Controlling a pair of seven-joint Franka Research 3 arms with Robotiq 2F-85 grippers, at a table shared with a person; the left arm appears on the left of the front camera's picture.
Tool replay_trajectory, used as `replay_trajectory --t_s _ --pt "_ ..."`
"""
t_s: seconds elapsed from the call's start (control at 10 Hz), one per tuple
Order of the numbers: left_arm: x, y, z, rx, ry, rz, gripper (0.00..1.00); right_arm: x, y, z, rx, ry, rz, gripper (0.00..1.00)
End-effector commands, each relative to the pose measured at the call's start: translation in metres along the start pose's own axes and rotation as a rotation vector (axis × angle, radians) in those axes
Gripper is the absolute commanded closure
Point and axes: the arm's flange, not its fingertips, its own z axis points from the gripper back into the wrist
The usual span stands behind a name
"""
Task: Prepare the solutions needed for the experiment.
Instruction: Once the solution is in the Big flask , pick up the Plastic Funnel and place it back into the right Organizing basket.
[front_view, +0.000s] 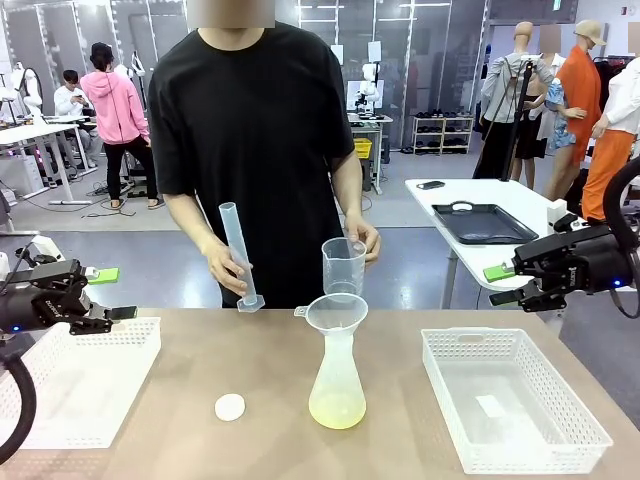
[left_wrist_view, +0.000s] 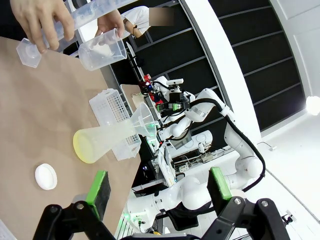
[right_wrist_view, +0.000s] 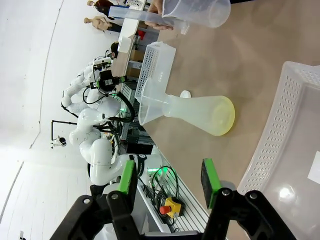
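The solutions (front_view: 337, 409) form a shallow pale yellow layer in the bottom of a translucent conical flask (front_view: 337, 380) at the table's middle, with a clear funnel (front_view: 336, 312) in its neck. The wrist views show the same liquid (left_wrist_view: 81, 150) (right_wrist_view: 227, 116). The person stands behind it, holding a graduated cylinder (front_view: 238, 255) in one hand and a clear beaker (front_view: 344, 265) in the other, above the funnel. My left gripper (front_view: 112, 294) (left_wrist_view: 159, 185) hovers open and empty at the left edge. At the far right my right gripper (front_view: 500, 284) (right_wrist_view: 167, 181) hangs open and empty too.
A small white round disc (front_view: 230, 407) lies left of the flask. A white mesh basket (front_view: 85, 375) sits at the table's left under my left gripper. Another basket (front_view: 510, 395) lies at the right. A second table with a black tray (front_view: 483, 222) stands behind.
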Motion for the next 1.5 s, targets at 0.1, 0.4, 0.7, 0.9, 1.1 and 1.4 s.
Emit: replay_trajectory --t_s 0.1,0.4,0.7,0.9,1.1,1.4 --pt "0.000 0.000 -0.001 0.009 0.005 -0.004 0.00 0.005 0.008 -0.006 -0.041 -0.004 -0.009 0.34" --pt "0.000 0.000 -0.001 0.009 0.005 -0.004 0.00 0.032 0.052 -0.031 -0.241 0.058 0.059 0.34" --pt "0.000 0.000 -0.001 0.009 0.005 -0.004 0.00 0.061 0.097 -0.061 -0.486 0.135 0.120 0.34" --pt "0.000 0.000 -0.001 0.009 0.005 -0.004 0.00 0.067 0.117 -0.090 -0.604 0.163 0.141 0.34" --pt "0.000 0.000 -0.001 0.009 0.005 -0.004 0.00 0.064 0.115 -0.079 -0.533 0.145 0.172 0.34" --pt "0.000 0.000 -0.001 0.009 0.005 -0.004 0.00 0.064 0.115 -0.079 -0.533 0.145 0.172 0.34"
